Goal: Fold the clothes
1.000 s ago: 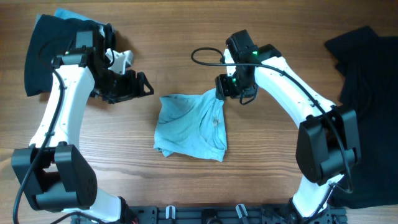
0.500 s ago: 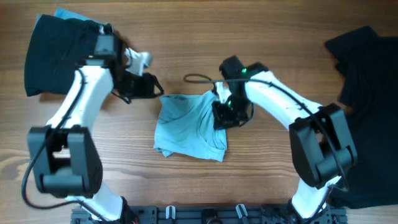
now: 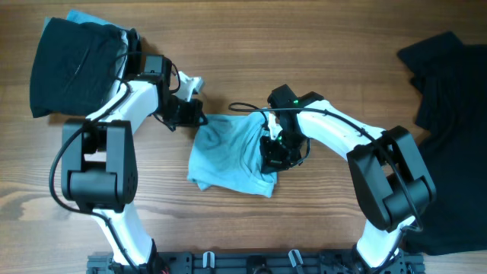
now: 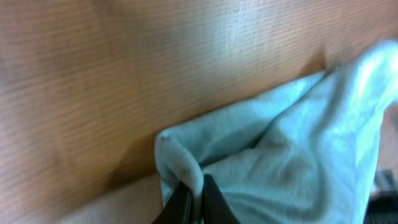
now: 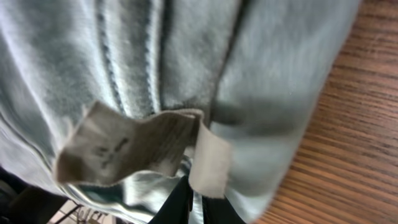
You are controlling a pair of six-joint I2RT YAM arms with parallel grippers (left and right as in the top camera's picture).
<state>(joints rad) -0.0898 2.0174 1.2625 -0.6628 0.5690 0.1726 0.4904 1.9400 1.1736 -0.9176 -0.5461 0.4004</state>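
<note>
A pale light-blue T-shirt point(image 3: 228, 156) lies crumpled in a rough square at the middle of the wooden table. My left gripper point(image 3: 195, 119) is at its upper left corner, shut on a pinched fold of the blue cloth point(image 4: 186, 165). My right gripper point(image 3: 275, 154) is at the shirt's right edge, shut on the cloth beside a white care label point(image 5: 130, 146) and a seam. Both grippers point(image 4: 198, 196) point(image 5: 193, 202) show dark fingers pressed together with fabric between them.
A folded black garment point(image 3: 72, 65) over a blue one lies at the back left. A large black garment point(image 3: 449, 114) spreads over the right side of the table. Bare wood point(image 3: 327, 46) lies behind the shirt and in front of it.
Both arms have come in onto the blue shirt and their jaws have closed: the left on the upper left corner, the right, moved down from the top right corner, on the right edge.
</note>
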